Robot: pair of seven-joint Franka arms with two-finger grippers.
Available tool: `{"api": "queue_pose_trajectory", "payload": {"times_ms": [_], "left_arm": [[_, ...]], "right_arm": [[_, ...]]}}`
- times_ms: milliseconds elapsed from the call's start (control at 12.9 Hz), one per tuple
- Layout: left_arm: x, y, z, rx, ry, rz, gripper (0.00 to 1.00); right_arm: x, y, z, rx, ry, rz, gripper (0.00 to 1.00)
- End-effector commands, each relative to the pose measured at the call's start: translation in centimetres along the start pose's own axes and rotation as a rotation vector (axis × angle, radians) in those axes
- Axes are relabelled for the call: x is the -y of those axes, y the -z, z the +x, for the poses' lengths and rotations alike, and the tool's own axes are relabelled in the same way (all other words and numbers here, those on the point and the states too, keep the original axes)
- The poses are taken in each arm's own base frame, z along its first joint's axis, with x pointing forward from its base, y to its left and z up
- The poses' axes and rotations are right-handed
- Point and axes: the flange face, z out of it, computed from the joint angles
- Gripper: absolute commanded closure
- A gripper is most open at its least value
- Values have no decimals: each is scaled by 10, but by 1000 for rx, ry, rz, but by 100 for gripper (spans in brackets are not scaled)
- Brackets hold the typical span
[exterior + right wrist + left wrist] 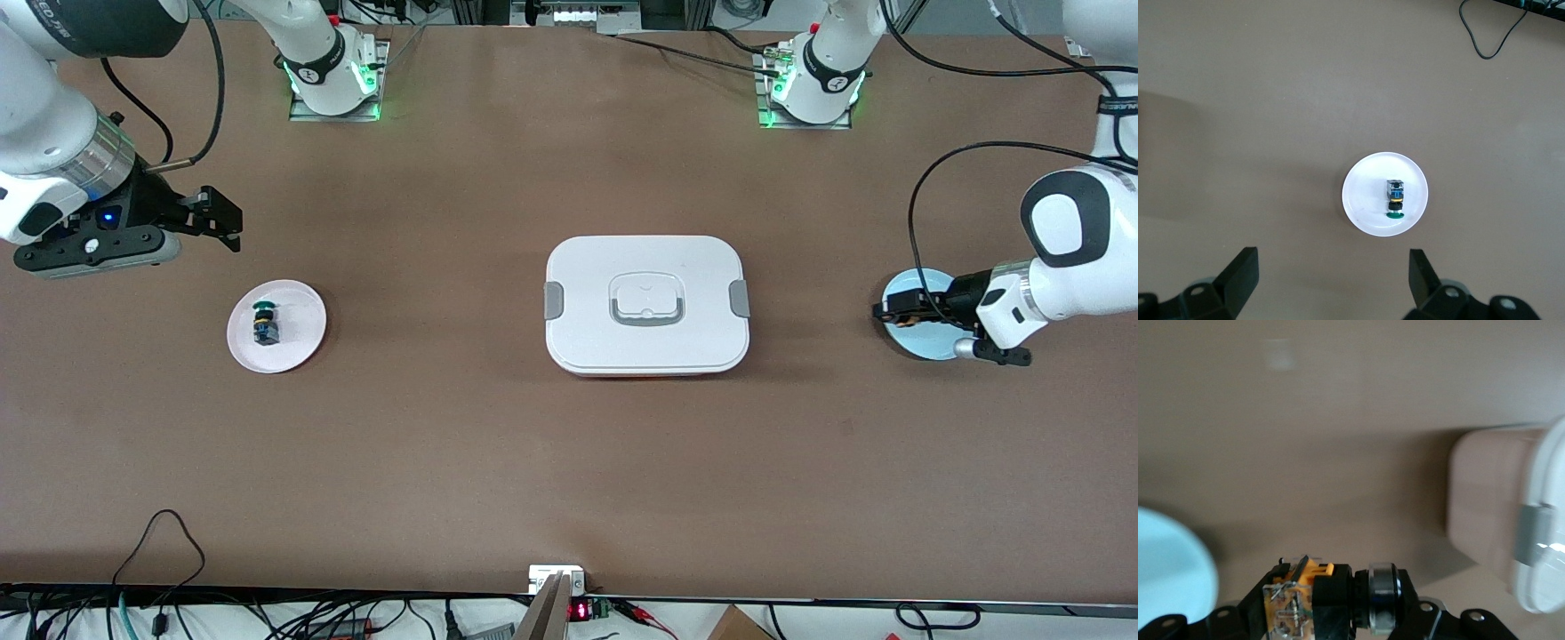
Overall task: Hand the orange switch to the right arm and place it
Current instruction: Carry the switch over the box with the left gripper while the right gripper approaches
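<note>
My left gripper (pixel 892 311) is shut on the orange switch (pixel 904 314) and holds it sideways, well above the table near a light blue plate (pixel 925 345). In the left wrist view the switch (pixel 1328 600) sits between the jaws of the left gripper (pixel 1331 617), showing its black body, orange-tan parts and a silver ring; its cap is hidden. The blue plate (pixel 1165 577) lies just beside it. My right gripper (pixel 213 218) is open and empty over bare table beside a white plate (pixel 298 336). In its own view the right gripper (pixel 1331 270) is spread wide.
A green-capped switch (pixel 264 322) lies on the white plate; the right wrist view shows the switch (pixel 1394 198) and the plate (pixel 1368 193). A white lidded box (pixel 647 356) with grey clips stands mid-table; it also shows in the left wrist view (pixel 1538 520). Cables run along the table's near edge.
</note>
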Motion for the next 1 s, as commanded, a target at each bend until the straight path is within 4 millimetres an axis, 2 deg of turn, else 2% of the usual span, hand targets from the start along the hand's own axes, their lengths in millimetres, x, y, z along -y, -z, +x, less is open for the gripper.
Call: {"api": "queue_pose_trajectory", "payload": {"times_ms": [0,77,232,464,695,773,927], "left_arm": [[-41,-19,12,-55,-225,-174,57],[-50,-21,14,-91,-296,-220,57],[-81,-31,22,-182,-450,-334,57],[-122,-37,34,-311,-587,-454,57],[-189,-32,51,-404,-735,-548,57],[-215,-35,50,-400,-768,-577,55],[-263,-40,55,-425,-802,-657,57]], "right_arm": [[1,8,2,-14,-12,-2,0],[1,11,2,-17,-7,-12,0],[-7,8,2,-11,-25,-1,0],[-3,10,1,-9,-15,3,0],[4,14,-4,9,3,36,0],[7,12,-2,5,45,48,0],[25,-2,6,14,91,272,0]]}}
